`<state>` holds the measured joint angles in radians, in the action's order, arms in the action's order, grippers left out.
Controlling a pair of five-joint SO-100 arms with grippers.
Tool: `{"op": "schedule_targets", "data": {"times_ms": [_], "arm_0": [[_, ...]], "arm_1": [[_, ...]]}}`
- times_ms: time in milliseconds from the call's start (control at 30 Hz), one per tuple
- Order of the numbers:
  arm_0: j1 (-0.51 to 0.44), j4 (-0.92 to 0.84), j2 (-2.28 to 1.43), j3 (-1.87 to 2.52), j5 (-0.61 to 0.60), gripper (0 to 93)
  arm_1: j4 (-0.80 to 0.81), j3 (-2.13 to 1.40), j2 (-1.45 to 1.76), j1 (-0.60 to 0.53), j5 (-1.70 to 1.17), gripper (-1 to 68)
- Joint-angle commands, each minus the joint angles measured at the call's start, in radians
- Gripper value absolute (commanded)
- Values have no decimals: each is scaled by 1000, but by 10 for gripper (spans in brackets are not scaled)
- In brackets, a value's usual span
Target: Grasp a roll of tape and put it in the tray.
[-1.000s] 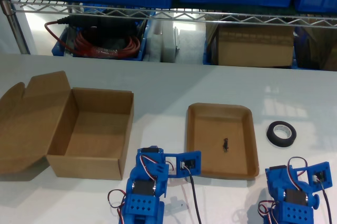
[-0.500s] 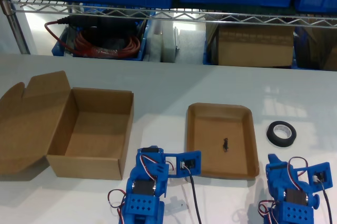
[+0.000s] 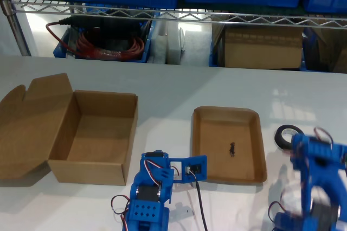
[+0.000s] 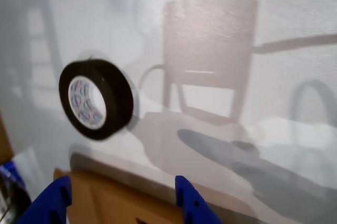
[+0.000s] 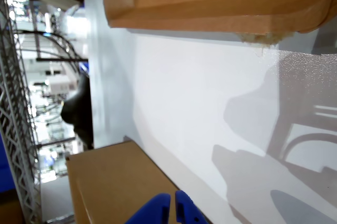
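Observation:
The roll of tape [image 3: 282, 133] is a small black ring lying flat on the white table, just off the tray [image 3: 227, 111] toward the exterior view's right. The first wrist view shows its pale core [image 4: 86, 102], with a strip of the tray's brown wall [image 4: 113, 195] nearer the camera. My first gripper [image 4: 121, 203] is open, its two blue fingertips wide apart and short of the roll. That arm [image 3: 320, 177] is blurred and covers the roll's near edge in the exterior view. My second gripper [image 5: 171, 209] is shut and holds nothing, low by the tray's near corner [image 3: 191, 169].
A larger, deeper cardboard box [image 3: 100, 133] with an open flap lid stands at the exterior view's left. Behind the table runs a wire shelf [image 3: 179, 17] with blue bins, red cables and another carton.
My first arm has risen and swung toward the roll of tape, now overlapping it in the exterior view. The second arm, tray and box have not moved.

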<state>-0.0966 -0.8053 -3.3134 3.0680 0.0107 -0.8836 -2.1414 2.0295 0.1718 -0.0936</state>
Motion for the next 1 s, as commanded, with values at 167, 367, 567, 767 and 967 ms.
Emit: {"op": "schedule_targets", "data": {"times_ms": [167, 367, 567, 767, 967], "arm_0": [[9, 12, -11, 32, -2, 2], [9, 12, -11, 32, -2, 2], [9, 12, -11, 32, -2, 2], [9, 12, -11, 32, -2, 2], [9, 12, -11, 32, -2, 2]], "arm_1": [[-123, 520, -495, 12, 46, 272], [-115, 621, -640, 14, 48, 271], [-109, 669, -710, 8, 41, 258], [-121, 695, -736, 6, 40, 2], [-107, 703, -712, 5, 49, 1]]}}
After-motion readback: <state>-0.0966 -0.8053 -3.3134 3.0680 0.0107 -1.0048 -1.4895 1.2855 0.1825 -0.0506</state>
